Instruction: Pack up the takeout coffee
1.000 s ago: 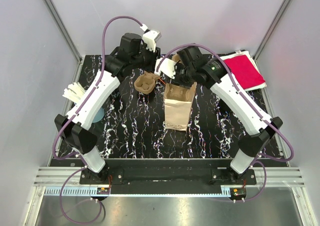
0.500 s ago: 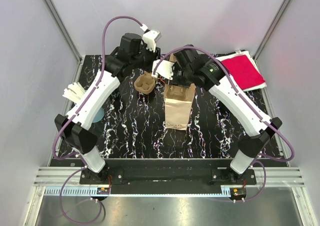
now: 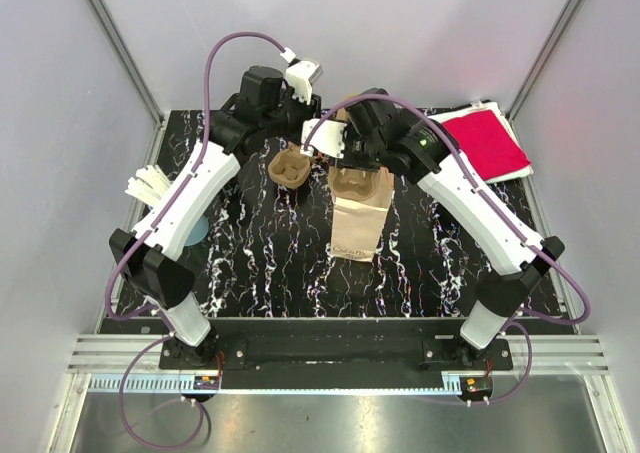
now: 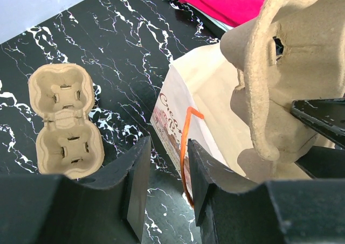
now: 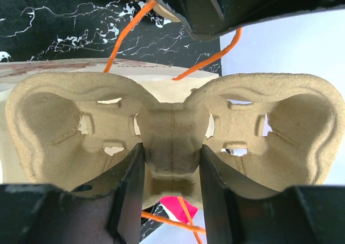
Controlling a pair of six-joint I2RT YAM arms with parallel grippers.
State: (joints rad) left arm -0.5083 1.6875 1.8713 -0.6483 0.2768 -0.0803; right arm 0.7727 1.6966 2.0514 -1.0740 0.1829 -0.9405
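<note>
Right hand clenched on carrier middle, above open bag, not yet inside. Left hand part open, bag handle between its fingers. Second carrier on table. No cups seen; packing looks barely begun.

red print on paper bag, unreadable
</note>
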